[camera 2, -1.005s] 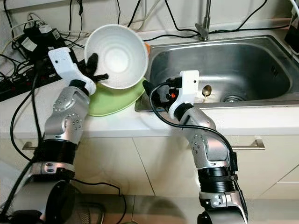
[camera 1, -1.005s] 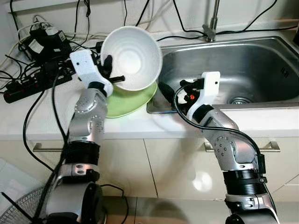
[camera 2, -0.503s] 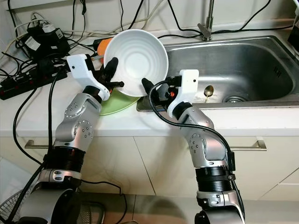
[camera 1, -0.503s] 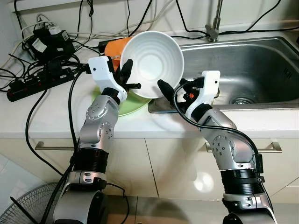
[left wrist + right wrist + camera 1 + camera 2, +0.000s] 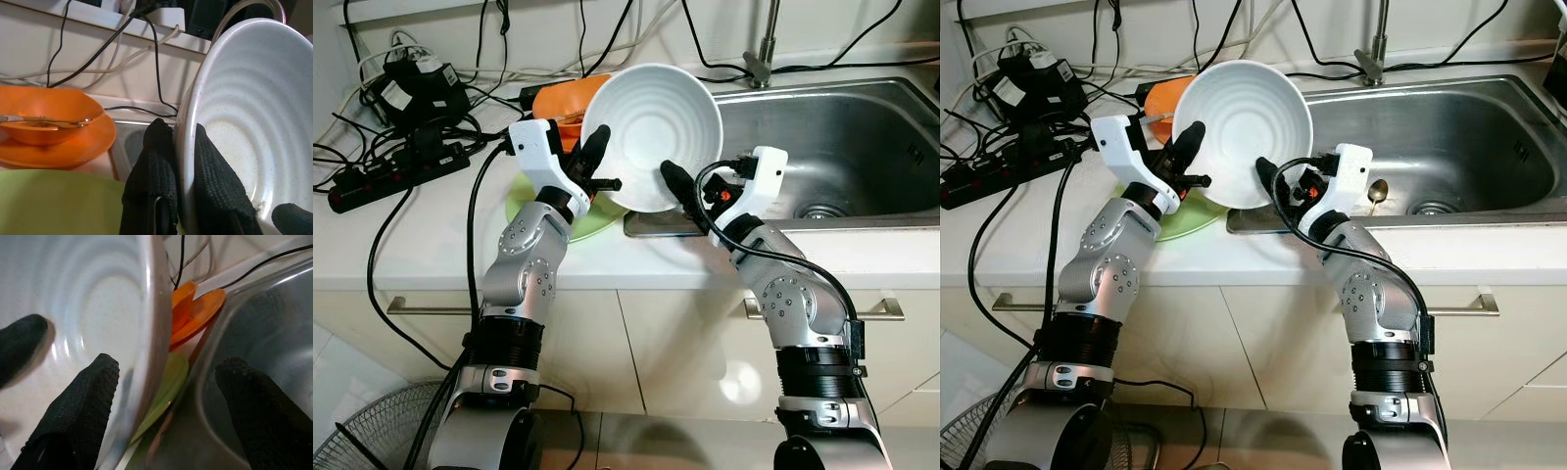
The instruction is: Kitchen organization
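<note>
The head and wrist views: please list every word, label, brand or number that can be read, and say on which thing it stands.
No text can be read.
The power adapter has a white label, too small and blurred to read.
The white bowl, orange dishes, green plate and sink show no print.

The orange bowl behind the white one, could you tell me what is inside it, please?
A spoon lies across the orange bowl, which sits on an orange plate. The bowl's bottom is hidden by its own rim, so any other contents cannot be seen.
</note>
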Available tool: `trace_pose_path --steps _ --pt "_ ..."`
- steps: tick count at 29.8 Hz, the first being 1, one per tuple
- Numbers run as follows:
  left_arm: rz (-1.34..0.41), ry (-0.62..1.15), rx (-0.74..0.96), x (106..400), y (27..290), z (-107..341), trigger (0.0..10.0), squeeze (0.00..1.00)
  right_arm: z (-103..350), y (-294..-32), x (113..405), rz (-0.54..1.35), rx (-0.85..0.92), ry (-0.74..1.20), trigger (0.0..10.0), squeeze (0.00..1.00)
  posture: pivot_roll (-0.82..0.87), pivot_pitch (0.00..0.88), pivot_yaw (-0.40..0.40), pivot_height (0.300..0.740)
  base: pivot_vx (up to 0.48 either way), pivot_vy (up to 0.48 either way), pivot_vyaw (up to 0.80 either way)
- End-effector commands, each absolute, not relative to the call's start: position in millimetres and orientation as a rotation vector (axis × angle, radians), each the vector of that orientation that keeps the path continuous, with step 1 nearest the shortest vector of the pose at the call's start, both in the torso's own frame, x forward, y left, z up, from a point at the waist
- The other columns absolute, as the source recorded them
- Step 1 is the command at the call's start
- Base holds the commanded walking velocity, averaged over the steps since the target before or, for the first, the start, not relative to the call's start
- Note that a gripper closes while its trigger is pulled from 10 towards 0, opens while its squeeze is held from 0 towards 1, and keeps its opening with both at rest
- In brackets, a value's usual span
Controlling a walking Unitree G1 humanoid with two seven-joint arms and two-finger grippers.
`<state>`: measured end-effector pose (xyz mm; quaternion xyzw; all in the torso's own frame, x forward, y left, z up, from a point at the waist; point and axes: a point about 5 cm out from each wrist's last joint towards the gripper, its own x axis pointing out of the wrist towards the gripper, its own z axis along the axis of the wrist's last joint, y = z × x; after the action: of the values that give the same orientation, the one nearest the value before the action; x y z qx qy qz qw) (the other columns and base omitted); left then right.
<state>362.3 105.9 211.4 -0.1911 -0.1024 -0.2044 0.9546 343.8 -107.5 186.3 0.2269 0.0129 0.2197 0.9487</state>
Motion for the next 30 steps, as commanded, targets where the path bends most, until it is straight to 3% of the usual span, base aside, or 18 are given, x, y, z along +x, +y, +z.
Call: trace_pose_path --steps 1,28,29,30 --pt "-0.424 -0.247 -0.385 360.4 110.7 219.4 0.0 0.00 192.8 -104.6 346.7 0.447 0.479 0.011 0.0 0.00 -0.08 0.000 0.185 0.740 0.000 0.000 0.00" --pt "-0.475 -0.254 -0.300 357.7 105.9 219.8 0.0 0.02 195.8 -122.8 357.7 0.290 0.438 0.018 0.0 0.00 -0.09 0.000 0.178 0.740 0.000 0.000 0.00" --pt "-0.494 -0.252 -0.306 356.6 104.0 219.7 0.0 1.00 195.8 -123.0 357.8 0.289 0.439 0.019 0.0 0.00 -0.09 0.000 0.178 0.740 0.000 0.000 0.00" --pt "-0.494 -0.252 -0.306 356.6 104.0 219.7 0.0 1.00 195.8 -123.0 357.8 0.289 0.439 0.019 0.0 0.00 -0.09 0.000 0.178 0.740 0.000 0.000 0.00"
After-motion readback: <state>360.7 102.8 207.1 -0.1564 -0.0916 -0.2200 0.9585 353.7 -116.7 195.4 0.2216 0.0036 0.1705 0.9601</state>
